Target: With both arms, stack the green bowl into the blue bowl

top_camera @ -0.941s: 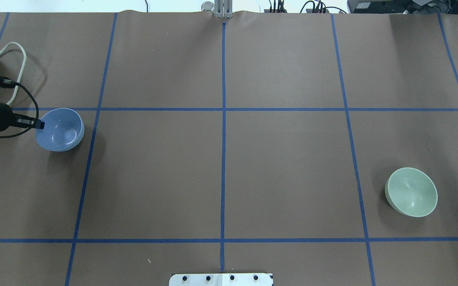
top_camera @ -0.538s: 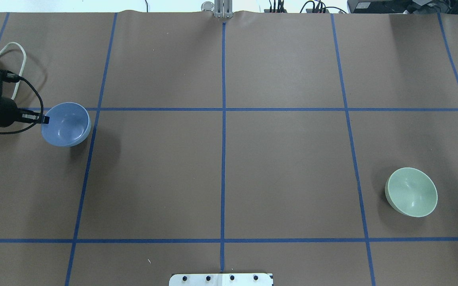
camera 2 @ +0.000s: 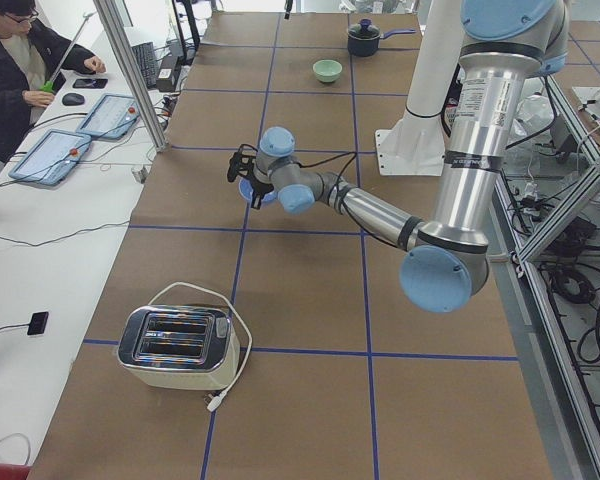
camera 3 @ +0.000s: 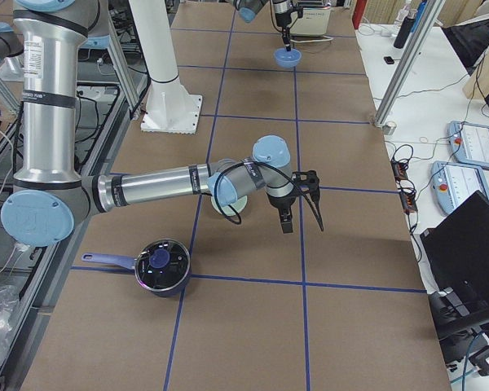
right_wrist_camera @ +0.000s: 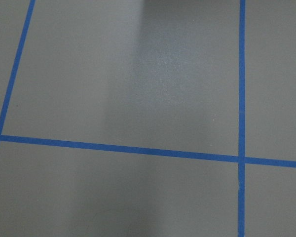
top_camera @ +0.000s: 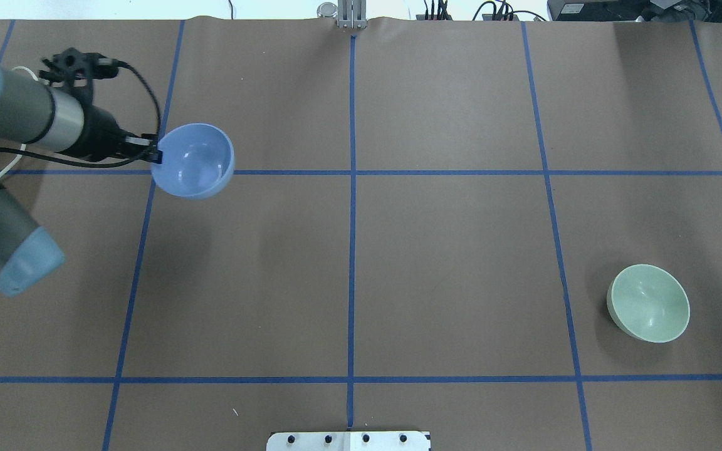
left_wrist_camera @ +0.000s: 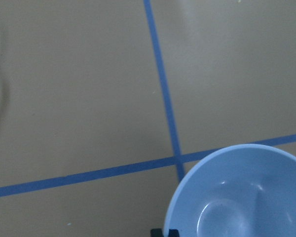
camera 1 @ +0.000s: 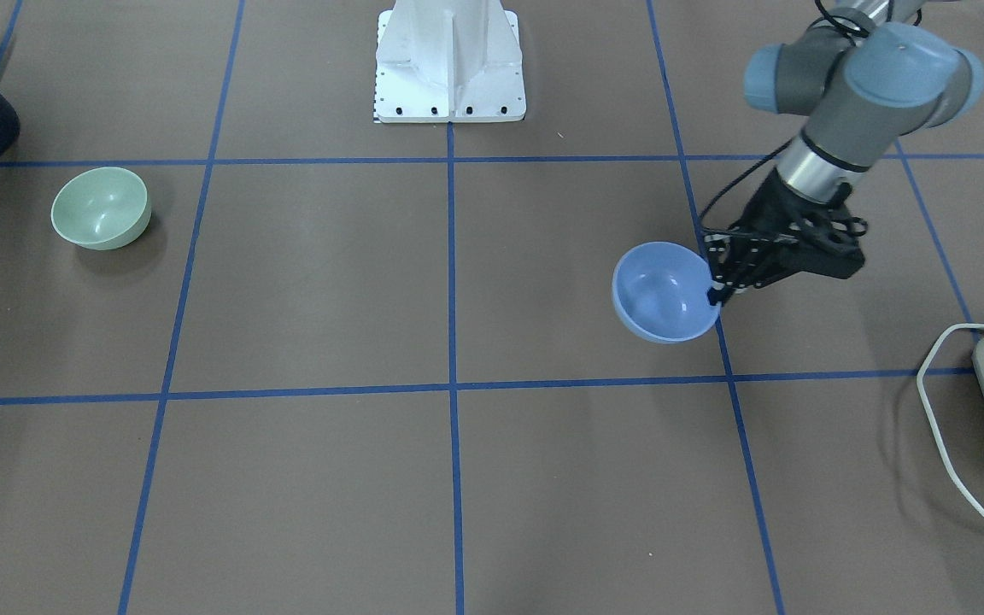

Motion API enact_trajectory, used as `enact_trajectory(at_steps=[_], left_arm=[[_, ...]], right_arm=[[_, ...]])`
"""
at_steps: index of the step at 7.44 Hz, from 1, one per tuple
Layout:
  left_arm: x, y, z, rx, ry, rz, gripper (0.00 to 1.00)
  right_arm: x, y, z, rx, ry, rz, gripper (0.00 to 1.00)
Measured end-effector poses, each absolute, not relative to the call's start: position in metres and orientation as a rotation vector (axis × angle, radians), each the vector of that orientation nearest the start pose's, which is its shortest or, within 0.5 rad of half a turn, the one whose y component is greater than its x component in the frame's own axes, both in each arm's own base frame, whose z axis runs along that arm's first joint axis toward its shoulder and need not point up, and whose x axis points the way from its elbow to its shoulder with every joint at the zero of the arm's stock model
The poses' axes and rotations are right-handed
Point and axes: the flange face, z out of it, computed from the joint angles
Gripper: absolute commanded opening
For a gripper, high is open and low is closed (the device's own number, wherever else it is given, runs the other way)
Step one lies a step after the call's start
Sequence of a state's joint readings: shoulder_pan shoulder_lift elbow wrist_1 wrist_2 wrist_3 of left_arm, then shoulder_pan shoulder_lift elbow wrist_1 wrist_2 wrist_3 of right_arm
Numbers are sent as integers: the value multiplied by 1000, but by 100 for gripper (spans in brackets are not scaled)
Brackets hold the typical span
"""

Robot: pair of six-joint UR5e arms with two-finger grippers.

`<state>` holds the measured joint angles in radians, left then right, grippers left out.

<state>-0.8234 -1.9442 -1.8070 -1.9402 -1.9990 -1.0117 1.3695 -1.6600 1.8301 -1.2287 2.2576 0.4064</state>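
Currently my left gripper (camera 1: 717, 289) pinches the rim of the empty blue bowl (camera 1: 663, 295), off to one side of the white stand (camera 1: 449, 60); the green bowl (camera 1: 101, 209) sits empty on its other side; whether the right gripper (camera 3: 286, 221) is closed, I cannot tell

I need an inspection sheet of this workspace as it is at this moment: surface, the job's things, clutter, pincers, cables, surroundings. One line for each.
Surface: brown paper-covered table with a blue tape grid.
Job's things: blue bowl held off the table, opening up; green bowl upright on the table, far on the robot's right.
Clutter: toaster; dark pot with glass lid.
Pincers: left pincer shut on the blue bowl's rim; right pincer seen only from the side, state cannot be told.
Cables: black cable loops at the left wrist; white toaster cord lies on the table.
Surroundings: white stand; operator at a side desk.
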Motion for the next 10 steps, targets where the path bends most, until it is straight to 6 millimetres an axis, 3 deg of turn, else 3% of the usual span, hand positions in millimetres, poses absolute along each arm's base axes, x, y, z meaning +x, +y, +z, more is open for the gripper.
enact_trajectory(at_steps=[1, 2, 4, 5, 6, 7, 9, 10], left_arm=[[398, -499, 259, 290, 974, -32, 0], [449, -486, 234, 273, 956, -14, 0], [526, -461, 208, 257, 933, 25, 0], [549, -453, 203, 258, 923, 37, 0], [562, -447, 202, 260, 916, 46, 19], [571, -442, 203, 263, 911, 54, 99], [573, -436, 198, 275, 915, 64, 99], [562, -437, 189, 291, 932, 63, 99]], right_arm=[[-26, -478, 538, 267, -788, 17, 100], [-26, -478, 538, 267, -788, 17, 100], [-27, -478, 538, 266, -788, 17, 100], [-27, -478, 538, 265, -789, 17, 100], [-27, -478, 539, 264, -789, 18, 100], [-27, -478, 538, 264, -789, 18, 100], [-27, -479, 537, 266, -792, 16, 100], [-28, -479, 531, 267, -807, 18, 100]])
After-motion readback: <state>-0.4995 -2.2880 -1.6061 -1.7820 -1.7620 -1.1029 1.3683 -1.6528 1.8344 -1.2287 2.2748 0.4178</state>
